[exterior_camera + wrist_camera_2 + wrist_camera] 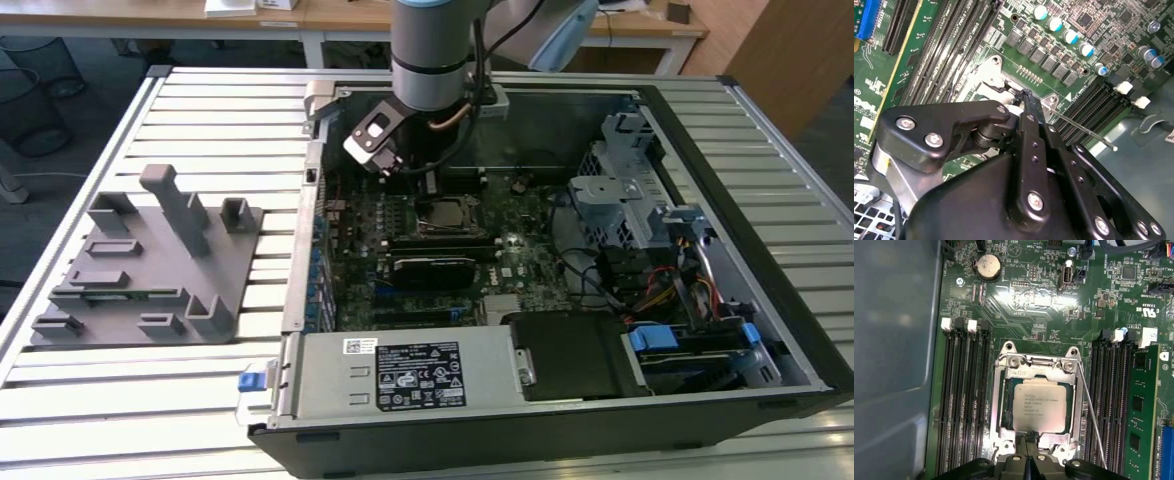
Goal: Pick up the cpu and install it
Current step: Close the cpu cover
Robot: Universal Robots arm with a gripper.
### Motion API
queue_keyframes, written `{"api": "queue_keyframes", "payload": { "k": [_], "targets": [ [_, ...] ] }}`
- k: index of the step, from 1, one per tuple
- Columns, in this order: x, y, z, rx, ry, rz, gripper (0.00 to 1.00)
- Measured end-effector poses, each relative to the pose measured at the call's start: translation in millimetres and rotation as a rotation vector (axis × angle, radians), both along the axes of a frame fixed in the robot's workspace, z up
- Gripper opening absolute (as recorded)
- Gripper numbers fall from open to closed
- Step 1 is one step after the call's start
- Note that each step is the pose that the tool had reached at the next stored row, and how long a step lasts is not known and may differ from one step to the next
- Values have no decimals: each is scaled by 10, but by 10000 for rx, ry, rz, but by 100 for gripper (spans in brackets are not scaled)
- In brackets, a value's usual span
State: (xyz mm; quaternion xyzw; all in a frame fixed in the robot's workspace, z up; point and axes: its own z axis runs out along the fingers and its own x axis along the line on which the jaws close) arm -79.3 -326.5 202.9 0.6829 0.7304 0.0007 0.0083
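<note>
The cpu (1038, 406), a flat square chip with a silvery top, lies in the motherboard socket with a metal frame (1036, 365) around it. In the exterior view the cpu (443, 212) sits mid-board inside the open computer case. My gripper (1027, 437) hovers at one edge of the chip, its two black fingers pressed together with nothing seen between them. In the second wrist view the gripper (1026, 97) points down at the socket frame (989, 80) and its body hides the chip. The gripper (430, 183) hangs just above the socket in the exterior view.
A thin socket lever (1092, 415) runs beside the frame. Memory slots (961, 400) flank the socket, with a green card (1141, 405) beyond. A grey fixture tray (147, 260) lies on the exterior view's left. The power supply (400, 375) and drive cage (627, 200) crowd the case.
</note>
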Motion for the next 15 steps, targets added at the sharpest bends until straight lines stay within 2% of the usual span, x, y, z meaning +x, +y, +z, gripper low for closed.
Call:
{"api": "queue_keyframes", "payload": {
  "k": [5, 11, 15],
  "targets": [
    [19, 0, 16, 2, 10, 4, 11],
    [143, 0, 17, 1, 16, 3, 11],
    [183, 0, 16, 1, 16, 3, 11]
  ]
}}
